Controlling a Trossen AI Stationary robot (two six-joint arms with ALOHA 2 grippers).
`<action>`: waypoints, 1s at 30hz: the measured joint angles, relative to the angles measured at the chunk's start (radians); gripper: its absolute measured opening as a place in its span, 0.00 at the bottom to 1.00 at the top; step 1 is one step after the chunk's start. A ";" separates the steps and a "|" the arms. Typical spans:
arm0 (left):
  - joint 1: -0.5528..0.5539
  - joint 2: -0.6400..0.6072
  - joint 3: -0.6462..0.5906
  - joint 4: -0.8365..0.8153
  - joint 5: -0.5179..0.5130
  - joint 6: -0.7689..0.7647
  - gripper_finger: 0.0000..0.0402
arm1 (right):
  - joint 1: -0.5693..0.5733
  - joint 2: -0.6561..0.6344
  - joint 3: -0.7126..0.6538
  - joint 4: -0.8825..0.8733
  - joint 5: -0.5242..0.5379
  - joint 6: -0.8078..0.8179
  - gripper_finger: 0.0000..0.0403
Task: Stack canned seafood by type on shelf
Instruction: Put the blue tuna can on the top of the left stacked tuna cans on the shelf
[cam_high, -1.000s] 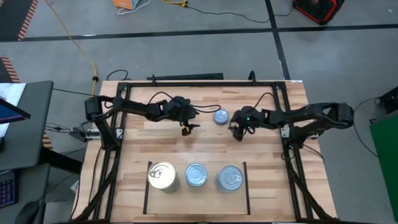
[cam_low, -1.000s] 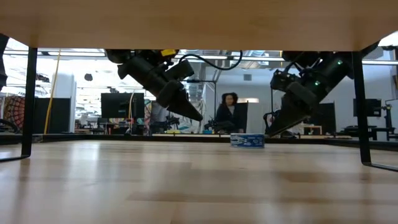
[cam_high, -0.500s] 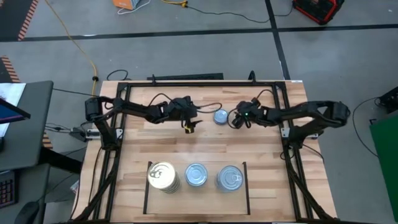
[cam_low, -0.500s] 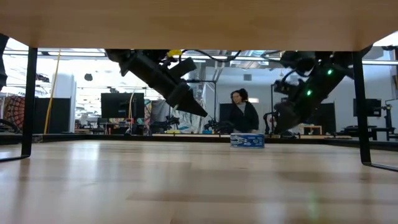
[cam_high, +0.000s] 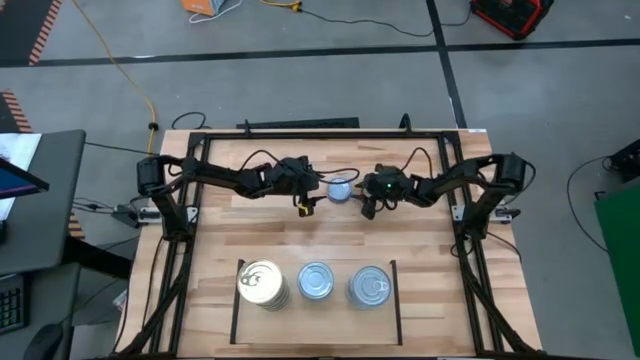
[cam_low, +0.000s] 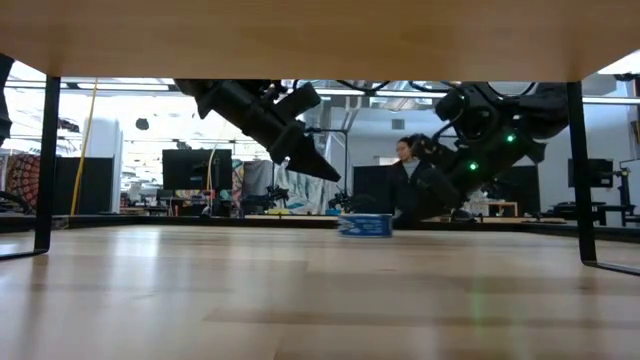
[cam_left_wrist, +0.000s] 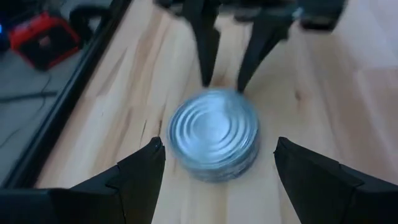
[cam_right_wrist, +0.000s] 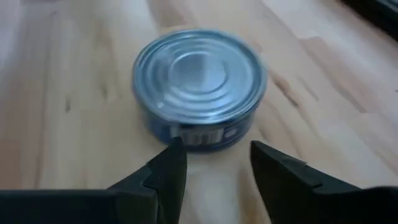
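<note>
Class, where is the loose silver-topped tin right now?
In the high view the silver-topped tin sits at the table's far middle, between the left gripper and right gripper.

Count: 1 loose silver tin (cam_high: 340, 188) on the table, 3 stacks on the shelf (cam_high: 236, 300) — 1 gold-topped (cam_high: 260, 281), 2 silver-topped (cam_high: 315, 281) (cam_high: 369, 286). 2 arms, 1 person (cam_low: 412, 187) in the background.

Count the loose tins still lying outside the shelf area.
1. A silver-topped tin with blue sides lies on the table at the back, between the left gripper and the right gripper. The shelf holds three stacks; tins under their tops are hidden.
</note>
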 joint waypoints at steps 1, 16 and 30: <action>-0.001 0.000 0.000 -0.020 -0.013 -0.011 0.72 | 0.002 0.002 0.003 0.003 -0.017 -0.013 0.52; 0.000 -0.020 0.000 -0.354 -0.185 -0.042 0.72 | -0.009 -0.098 0.018 -0.116 -0.031 -0.147 0.68; 0.081 0.020 -0.005 0.128 0.074 0.072 0.72 | -0.010 -0.148 0.032 -0.149 -0.031 -0.101 0.81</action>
